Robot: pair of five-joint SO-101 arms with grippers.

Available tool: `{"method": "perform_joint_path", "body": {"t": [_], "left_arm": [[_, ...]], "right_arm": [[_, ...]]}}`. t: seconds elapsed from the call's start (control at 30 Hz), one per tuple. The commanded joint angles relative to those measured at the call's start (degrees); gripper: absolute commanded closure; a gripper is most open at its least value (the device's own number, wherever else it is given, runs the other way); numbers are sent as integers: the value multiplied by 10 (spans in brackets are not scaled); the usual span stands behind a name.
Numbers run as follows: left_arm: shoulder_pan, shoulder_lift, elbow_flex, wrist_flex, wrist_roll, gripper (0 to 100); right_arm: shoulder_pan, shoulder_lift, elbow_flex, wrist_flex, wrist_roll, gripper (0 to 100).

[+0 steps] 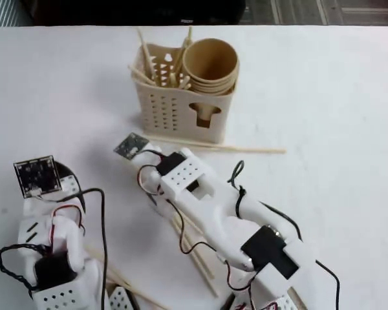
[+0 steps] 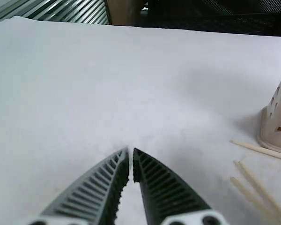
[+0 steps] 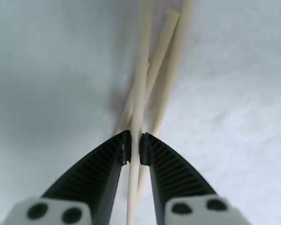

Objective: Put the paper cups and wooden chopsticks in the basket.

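**High view**
- basket (image 1: 181,106): pale, stiff plastic box with perforated walls and a handle cut-out, at the far centre of the bench (image 1: 336,97).
- paper cups (image 1: 210,63): tan nested stack, thin-walled and tapered, standing in the right side of the basket.
- chopsticks in the basket (image 1: 156,64): slim pale wood, leaning upright in its left side.
- stray chopstick (image 1: 246,149): lies flat on the bench along the near foot of the basket.
- loose chopsticks (image 1: 197,255): crossed on the bench, near centre, partly under the right arm (image 1: 210,203).
- left arm (image 1: 52,252): near left, close beside some loose sticks.

**Left wrist view**
- left gripper (image 2: 130,157): dark ribbed jaws all but together, with nothing between them, over bare bench.

**Right wrist view**
- right gripper (image 3: 134,149): jaws pinched at the tips on one held chopstick (image 3: 141,84).
- neighbouring sticks (image 3: 175,70): cross close beside and under the held one.
- step in hand, as judged: lifting a single stick off the pile.
- handling advice:
  - Keep the pinch firm, since smooth narrow wood is likely to pivot or slip.
  - Raise it straight up so the crossing sticks are not dragged.
  - Tip one end down into the basket's left side, clear of the cups.
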Motion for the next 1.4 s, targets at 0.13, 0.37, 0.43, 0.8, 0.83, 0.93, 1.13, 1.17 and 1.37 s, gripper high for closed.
{"method": "perform_joint_path", "body": {"t": [0.13, 0.37, 0.43, 0.8, 0.83, 0.93, 1.13, 1.17, 1.37], "left_arm": [[-2, -8, -4, 3, -5, 961], [-2, -8, -4, 2, -5, 961], [-2, -8, -4, 2, -5, 961], [-3, -8, -4, 1, -5, 961], [-3, -8, -4, 2, -5, 961], [-3, -8, -4, 2, -5, 961], [-3, -8, -4, 2, -5, 961], [-3, -8, -4, 2, -5, 961], [-3, -8, -4, 2, -5, 961]], "right_arm": [[-13, 3, -16, 0, -53, 844], [-36, 41, -34, 0, -56, 844], [-36, 46, -39, 0, -56, 843], [-37, 140, -63, -2, -44, 991], [-37, 140, -63, -1, -35, 974], [-35, 138, -64, 2, -25, 980], [-34, 44, -65, 43, -21, 980], [-33, 22, -64, 50, -14, 980], [-2, -78, -64, 64, -4, 980]]}}
